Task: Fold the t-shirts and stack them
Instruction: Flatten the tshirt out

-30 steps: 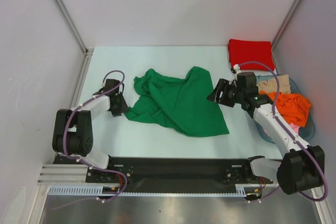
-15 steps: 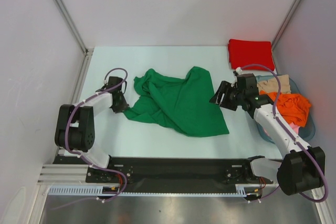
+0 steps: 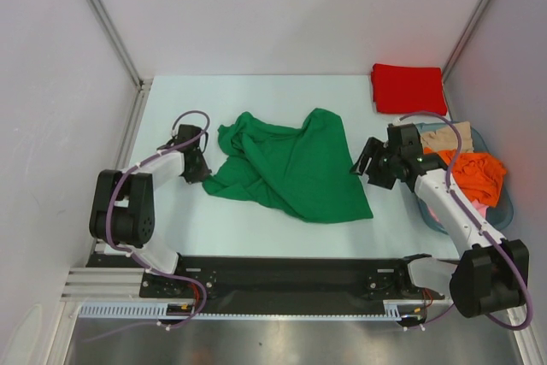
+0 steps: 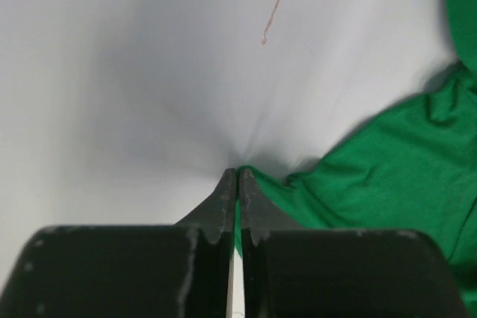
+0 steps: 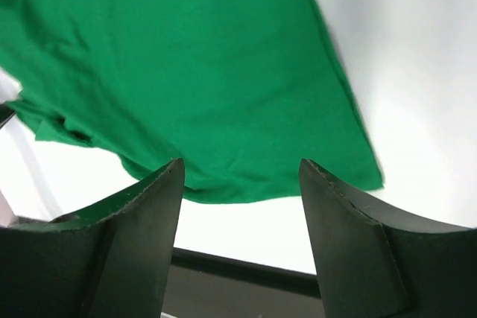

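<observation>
Your left claw (image 4: 237, 175) is clamped tight on a corner of the bright green cloth t-shirt (image 4: 387, 176); your right claw (image 5: 240, 169) gapes wide beside it.

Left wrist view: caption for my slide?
Left tool shut on a corner of the green t-shirt on the white table.

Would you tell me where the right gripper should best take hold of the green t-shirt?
On the green t-shirt, I would take the near right corner, coming from the right. It lies flat and pointed on the table, on the open right gripper's side, and the left gripper pinches the opposite left corner.
</observation>
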Controlling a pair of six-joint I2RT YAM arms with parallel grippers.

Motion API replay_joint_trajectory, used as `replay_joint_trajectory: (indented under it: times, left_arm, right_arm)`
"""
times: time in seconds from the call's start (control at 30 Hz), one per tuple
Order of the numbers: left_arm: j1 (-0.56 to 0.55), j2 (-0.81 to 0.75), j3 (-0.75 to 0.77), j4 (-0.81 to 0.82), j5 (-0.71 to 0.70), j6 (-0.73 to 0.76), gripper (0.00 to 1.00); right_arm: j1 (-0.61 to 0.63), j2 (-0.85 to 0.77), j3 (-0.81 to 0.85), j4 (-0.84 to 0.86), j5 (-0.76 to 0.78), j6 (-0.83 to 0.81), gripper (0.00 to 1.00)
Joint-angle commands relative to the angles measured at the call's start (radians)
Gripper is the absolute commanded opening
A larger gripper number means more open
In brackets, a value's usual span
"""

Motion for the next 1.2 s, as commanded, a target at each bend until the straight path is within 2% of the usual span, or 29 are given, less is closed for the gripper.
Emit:
replay_joint_trajectory:
  times: [0.0,0.17,0.3,0.63,0.87,1.07,1.17]
  left_arm:
    - [-0.007,0.012,-0.025,-0.033,0.004,0.012,0.00]
    - [-0.007,-0.129,-0.033,-0.057,-0.029,-0.002,0.00]
    - [-0.016,-0.255,-0.031,-0.085,-0.024,-0.008,0.00]
    - [-0.050,-0.543,-0.103,-0.118,-0.004,-0.042,0.00]
    - [-0.060,-0.838,-0.071,-0.233,-0.125,-0.053,0.00]
    - [-0.062,-1.020,-0.155,-0.310,-0.079,-0.146,0.00]
    - [-0.085,-1.039,-0.148,-0.307,-0.090,-0.152,0.00]
  right_arm:
    - [-0.014,0.015,0.014,-0.058,0.075,0.065,0.69]
    - [-0.036,0.038,-0.060,-0.136,0.166,0.193,0.69]
    - [-0.034,0.015,-0.104,-0.193,0.301,0.292,0.68]
    - [0.029,-0.074,-0.253,-0.114,0.332,0.496,0.62]
    - [0.102,-0.069,-0.284,-0.103,0.335,0.514,0.59]
    - [0.141,-0.112,-0.313,-0.098,0.356,0.573,0.58]
    - [0.139,-0.094,-0.313,-0.091,0.369,0.570,0.56]
